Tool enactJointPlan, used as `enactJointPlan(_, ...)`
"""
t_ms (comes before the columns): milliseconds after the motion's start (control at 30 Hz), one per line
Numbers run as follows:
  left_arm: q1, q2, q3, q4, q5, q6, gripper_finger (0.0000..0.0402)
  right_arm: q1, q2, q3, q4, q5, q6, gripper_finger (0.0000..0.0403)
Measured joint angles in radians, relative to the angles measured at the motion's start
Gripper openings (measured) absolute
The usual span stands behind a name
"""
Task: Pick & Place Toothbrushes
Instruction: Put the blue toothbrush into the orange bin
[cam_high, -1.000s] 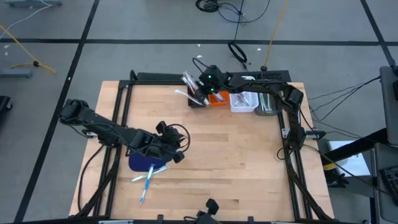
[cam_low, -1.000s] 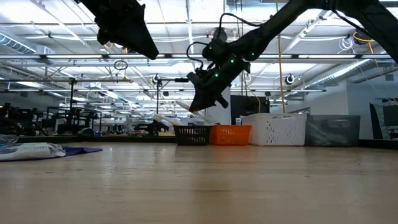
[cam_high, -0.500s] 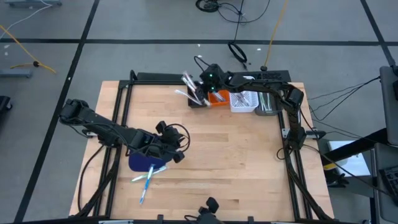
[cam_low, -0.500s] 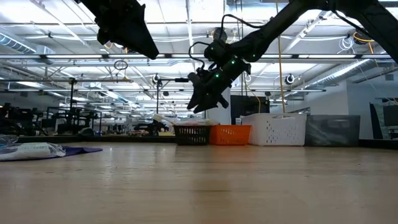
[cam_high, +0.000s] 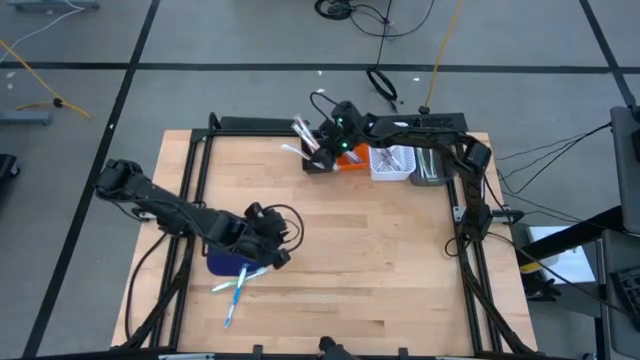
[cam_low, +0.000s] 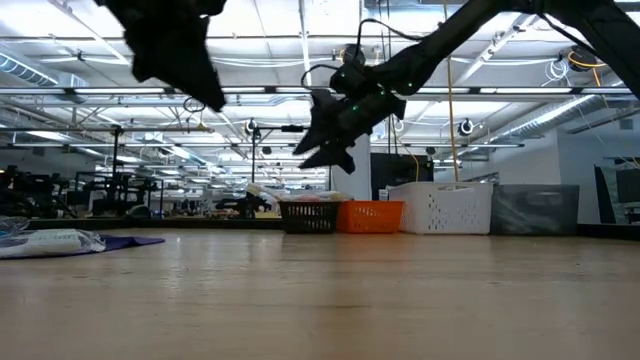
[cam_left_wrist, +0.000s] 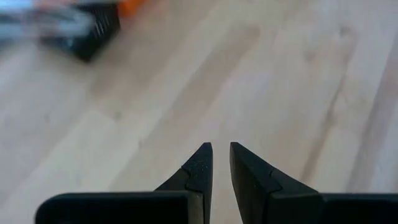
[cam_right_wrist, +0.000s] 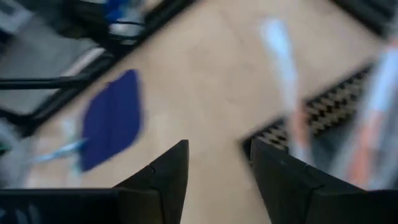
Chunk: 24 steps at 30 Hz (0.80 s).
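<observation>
- The left gripper (cam_high: 272, 252) is hovering over the near-left part of the pale wooden table (cam_high: 380, 260), its two dark fingers (cam_left_wrist: 200, 168) drawn close with only a thin slit between them and nothing in it.
- Just below and beside that gripper, the loose white-and-light-blue stick toothbrushes (cam_high: 236, 284) are lying, one end on the dark blue oval mat (cam_high: 222, 263) and the rest out on bare table.
- Their long axes are running diagonally, slanting from the mat down toward the table's near-left corner, so I'm judging the gripper will need to close across that slant, not along it.
- This arm is clearly the nearer one; the next pick looks like its job.
- Far across the table, the right gripper (cam_high: 322, 143) is hanging above the black mesh bin (cam_high: 318, 163), fingers (cam_right_wrist: 166, 173) parted wide and empty.
- Several white toothbrushes with pink accents (cam_high: 303, 135) are already sticking up out of that bin, leaning over its rim.
- Beside it, the orange bin (cam_high: 352, 160) and the white slotted bin (cam_high: 390, 166) are standing in a row along the far edge.
</observation>
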<state>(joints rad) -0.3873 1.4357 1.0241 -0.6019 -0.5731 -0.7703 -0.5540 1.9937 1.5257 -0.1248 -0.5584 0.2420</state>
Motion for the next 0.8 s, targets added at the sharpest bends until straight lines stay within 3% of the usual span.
enactJointPlan(133,-0.039,0.000,0.000,-0.085,0.093,-0.132,0.0058,0.018,-0.032,0.001,-0.068,-0.095,-0.033,0.0165)
enactJointPlan(333,-0.110,0.000,0.000,-0.155,0.260,-0.330,0.0058,0.089,-0.087,0.001,-0.242,-0.099,-0.154,0.0165)
enactJointPlan(600,-0.215,0.000,0.000,-0.286,0.359,-0.690,0.0058,0.223,-0.125,0.001,-0.423,-0.095,-0.246,0.0160)
enactJointPlan(800,-0.288,0.025,0.000,-0.308,0.373,-0.878,0.0058,0.315,-0.141,-0.029,-0.494,-0.069,-0.280,0.0160)
